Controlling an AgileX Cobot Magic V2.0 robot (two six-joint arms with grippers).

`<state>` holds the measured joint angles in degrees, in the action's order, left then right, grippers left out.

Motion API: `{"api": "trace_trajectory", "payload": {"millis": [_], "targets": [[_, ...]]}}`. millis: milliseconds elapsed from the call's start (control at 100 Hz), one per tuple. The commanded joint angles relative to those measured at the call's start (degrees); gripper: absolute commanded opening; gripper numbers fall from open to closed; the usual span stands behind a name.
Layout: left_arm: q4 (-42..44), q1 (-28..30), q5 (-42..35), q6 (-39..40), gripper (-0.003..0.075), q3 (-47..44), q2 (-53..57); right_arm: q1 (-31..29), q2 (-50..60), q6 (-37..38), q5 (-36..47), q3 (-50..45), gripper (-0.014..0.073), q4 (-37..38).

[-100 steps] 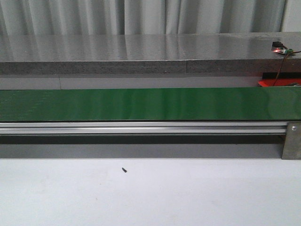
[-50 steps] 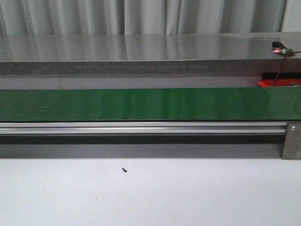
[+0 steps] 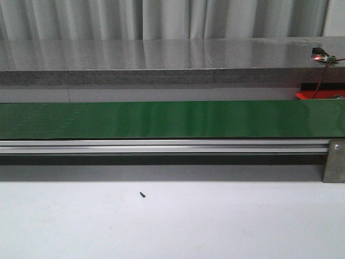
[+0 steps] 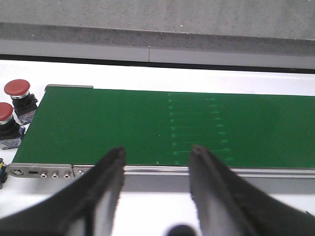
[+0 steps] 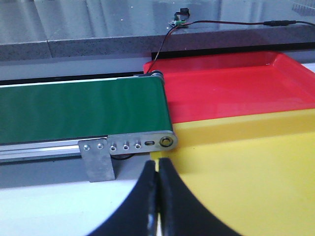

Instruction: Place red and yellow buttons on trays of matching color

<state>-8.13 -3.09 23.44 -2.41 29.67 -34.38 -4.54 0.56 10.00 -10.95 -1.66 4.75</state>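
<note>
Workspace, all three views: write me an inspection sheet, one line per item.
Surface: white table with a green conveyor belt running across it; nothing lies on the belt.
Job's things: two red buttons stand on the table off the belt's end. The red tray and the yellow tray sit side by side past the other end, both bare where visible. Yellow buttons: nothing seen.
Clutter: one small dark speck on the table.
Grippers: left gripper open; right gripper shut, holding nothing.
Cables: a thin wire runs along the grey ledge to a small board.
Surroundings: grey curtain behind.
</note>
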Motion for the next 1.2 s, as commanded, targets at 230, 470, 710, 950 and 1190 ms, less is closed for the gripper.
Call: {"api": "trace_trajectory", "payload": {"millis": [230,470,710,950,1190], "targets": [[0.3,0.1,-10.0,0.1,0.0566,3.6,-5.6,0.3,1.1,-0.5,4.3,1.0,-0.0059,0.3],[0.3,4.9,-3.4,2.9,0.0566,9.0,-11.3,0.3,1.1,-0.5,4.3,1.0,-0.0059,0.3],[-3.8,17.5,6.6,3.5,0.0566,15.1,-17.4,0.3,1.1,-0.5,4.3,1.0,-0.0059,0.3],[-7.7,28.8,12.9,3.5,0.0566,17.3,-21.9,0.3,1.1,-0.5,4.3,1.0,-0.0059,0.3],[-8.1,34.8,13.4,4.8,0.0566,17.3,-27.1,0.3,1.1,-0.5,4.3,1.0,-0.0059,0.3]]}}
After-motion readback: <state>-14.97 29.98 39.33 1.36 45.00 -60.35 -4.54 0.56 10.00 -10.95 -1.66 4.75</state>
